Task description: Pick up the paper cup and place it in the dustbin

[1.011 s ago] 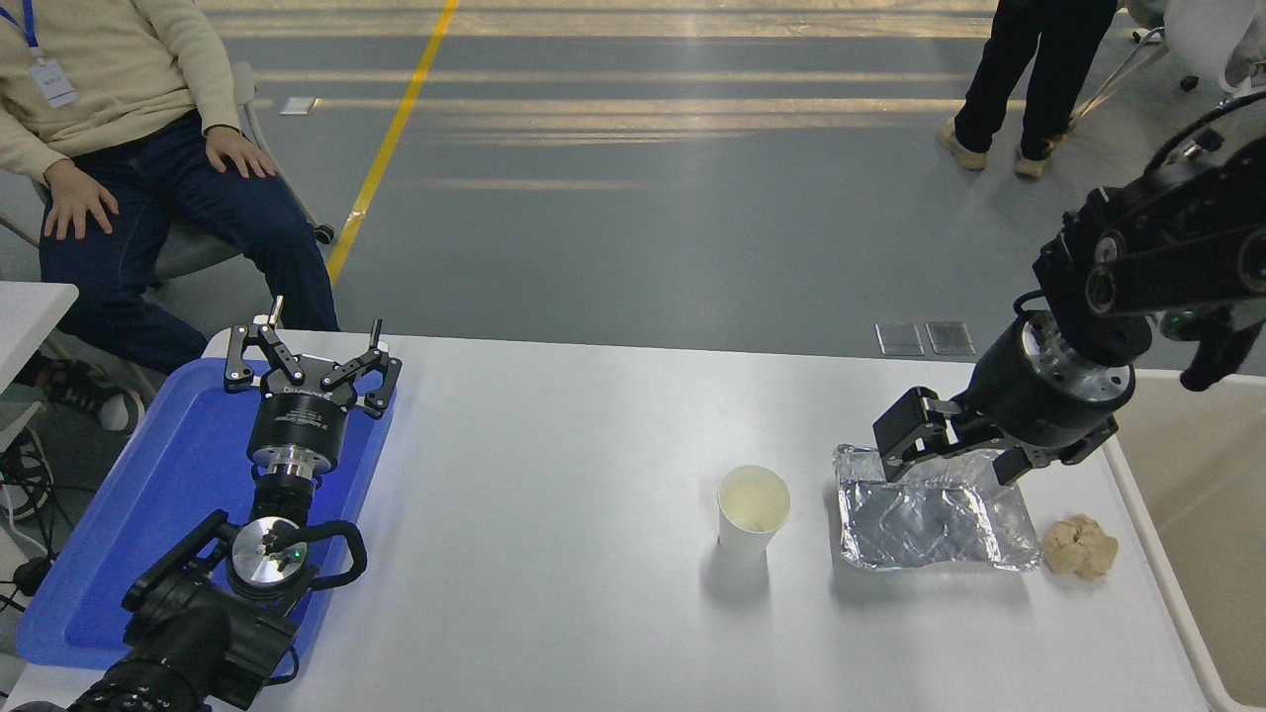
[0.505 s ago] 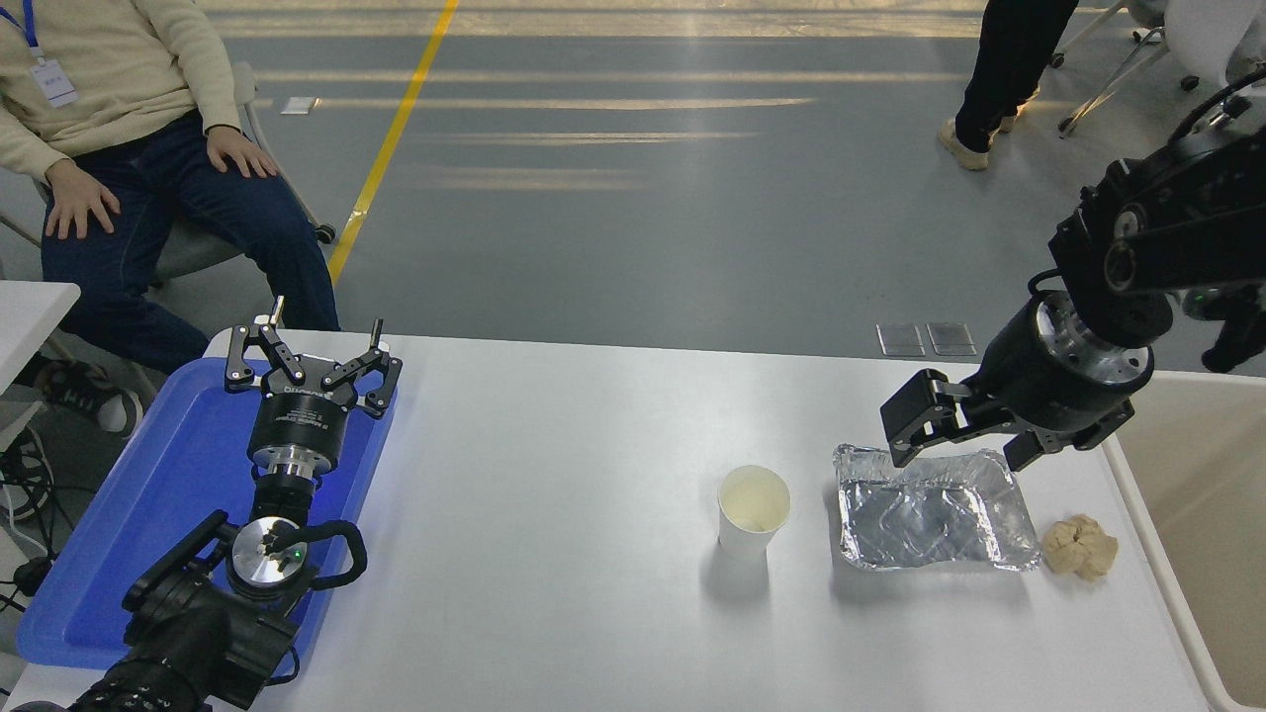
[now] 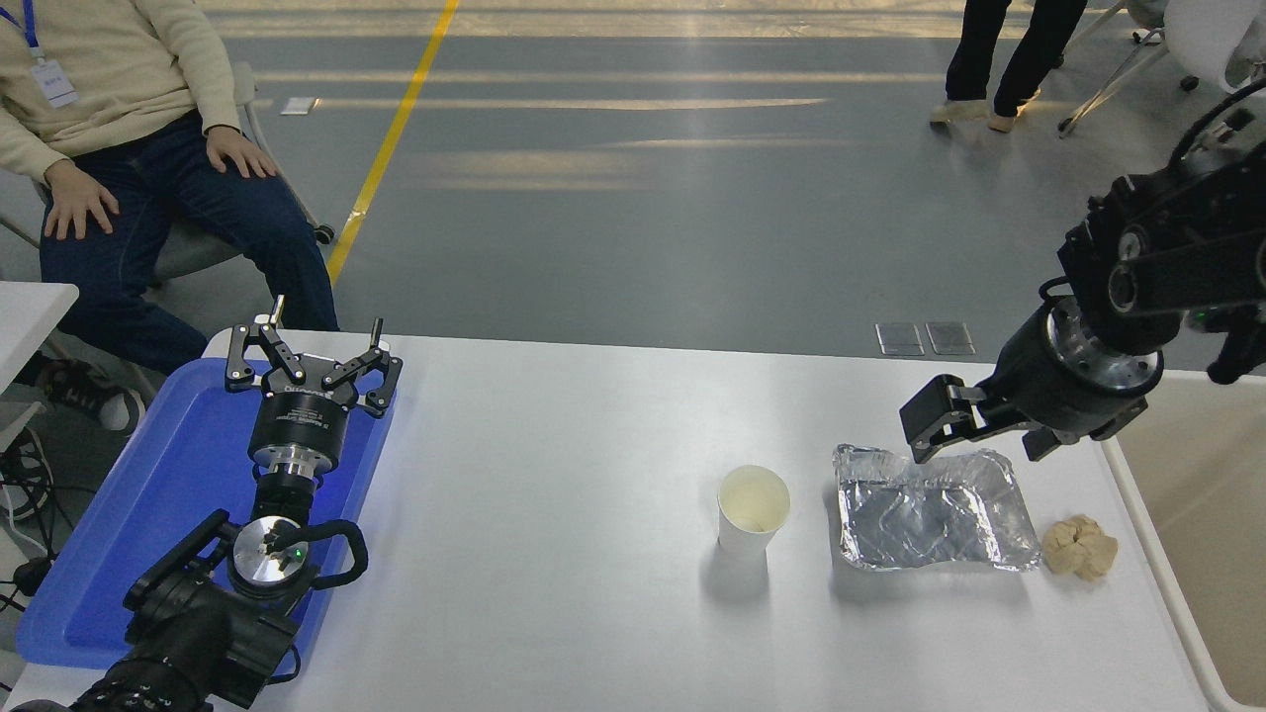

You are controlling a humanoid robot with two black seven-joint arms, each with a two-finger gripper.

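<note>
The paper cup [image 3: 754, 509] stands upright on the white table [image 3: 554, 514], left of the foil tray [image 3: 930, 509]. No writing is legible. The right gripper [image 3: 974, 435] hangs apart over the tray's far edge, jaw spread unclear. The left gripper [image 3: 312, 361] rests spread wide over the blue tray [image 3: 148, 494].

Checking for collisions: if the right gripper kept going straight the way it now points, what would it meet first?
The right gripper points nearly straight down; likely the far part of the foil tray. Depth is unclear.
</note>
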